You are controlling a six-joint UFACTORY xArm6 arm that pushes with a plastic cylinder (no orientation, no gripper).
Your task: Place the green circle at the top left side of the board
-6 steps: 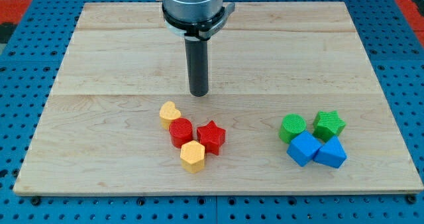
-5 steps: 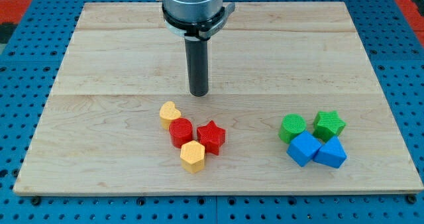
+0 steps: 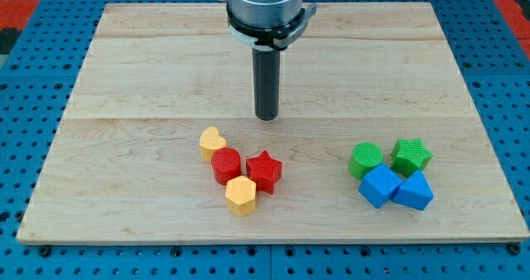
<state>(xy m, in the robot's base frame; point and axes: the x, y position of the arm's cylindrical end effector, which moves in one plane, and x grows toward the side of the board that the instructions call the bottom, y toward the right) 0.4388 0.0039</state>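
You're looking at a pale wooden table (image 3: 124, 73) set on a blue pegboard (image 3: 25, 114), and there's no claw on this arm at all, so nothing to call apart or together: it ends in a plain dark rod. Your tip (image 3: 266, 118) sits near the middle of the table, a touch toward the view's top, touching no block.

Below it and slightly to the view's left you've got a tight cluster. The yellow heart (image 3: 212, 142) is at its upper left, the red cylinder (image 3: 225, 165) just beneath that and touching it, the red star (image 3: 264, 171) pressed against the cylinder's right side, and the yellow hexagon (image 3: 241, 195) tucked in at the bottom, against both red pieces. The tip stands apart from all four, closest to the heart and star.

Now your target: the green circle (image 3: 365, 160) lies well off to the view's lower right of the tip, at the left edge of a second cluster. The green star (image 3: 411, 156) is just beside it on the right. The blue cube (image 3: 380, 185) sits right under the circle, touching it, with a second blue block (image 3: 413, 190) against that cube's right side, its shape hard to make out.
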